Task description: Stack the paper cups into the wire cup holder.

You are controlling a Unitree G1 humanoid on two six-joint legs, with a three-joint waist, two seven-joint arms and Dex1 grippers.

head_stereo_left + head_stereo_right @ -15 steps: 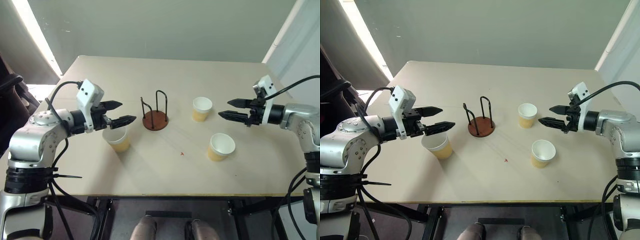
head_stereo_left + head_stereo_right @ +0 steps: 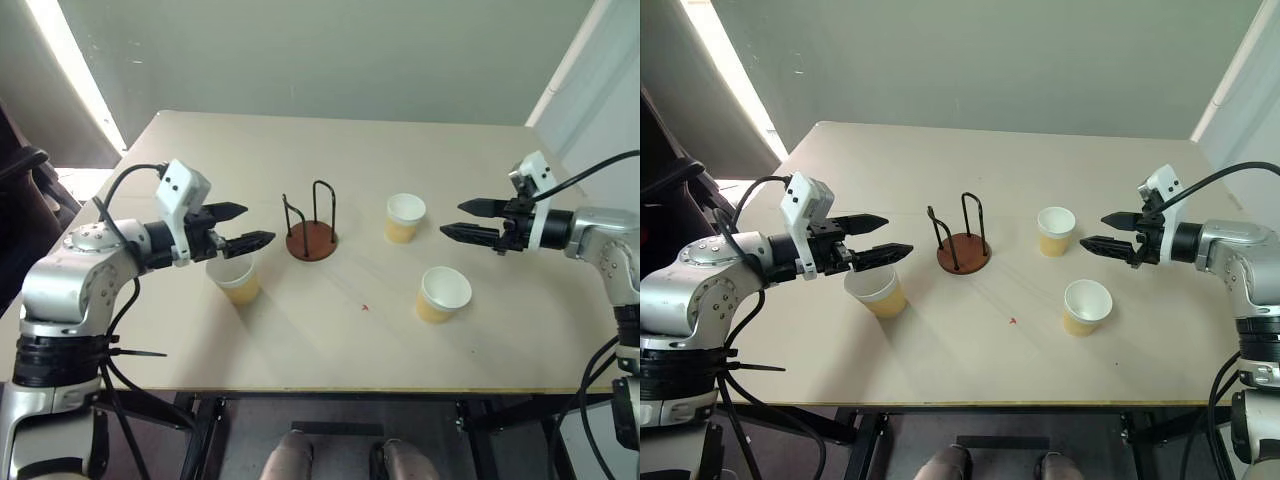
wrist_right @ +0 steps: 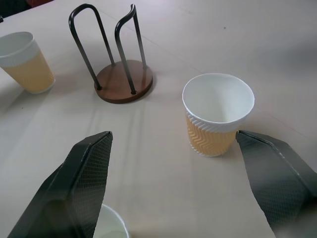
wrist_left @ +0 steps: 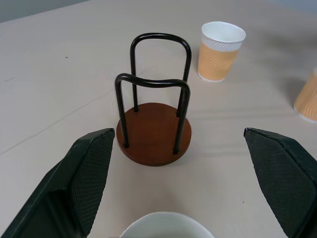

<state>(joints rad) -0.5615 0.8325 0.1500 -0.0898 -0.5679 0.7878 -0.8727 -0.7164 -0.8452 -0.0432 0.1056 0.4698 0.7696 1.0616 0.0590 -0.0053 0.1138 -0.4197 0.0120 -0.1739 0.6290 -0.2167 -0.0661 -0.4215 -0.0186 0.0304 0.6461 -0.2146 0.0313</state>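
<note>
Your left hand (image 2: 243, 226) hovers open above one paper cup (image 2: 234, 277), your right hand (image 2: 465, 220) open beside another (image 2: 404, 217). The third cup (image 2: 441, 293) stands nearer. All flank the empty wire cup holder (image 2: 311, 228) mid-table (image 2: 330, 340), within easy reach.

From my remote station I look down on a pale beige counter (image 2: 330, 340) set against a plain grey-green wall (image 2: 320, 50). A bright strip of daylight (image 2: 75, 75) slants down the wall at left; a white panel (image 2: 590, 90) rises at right.
</note>
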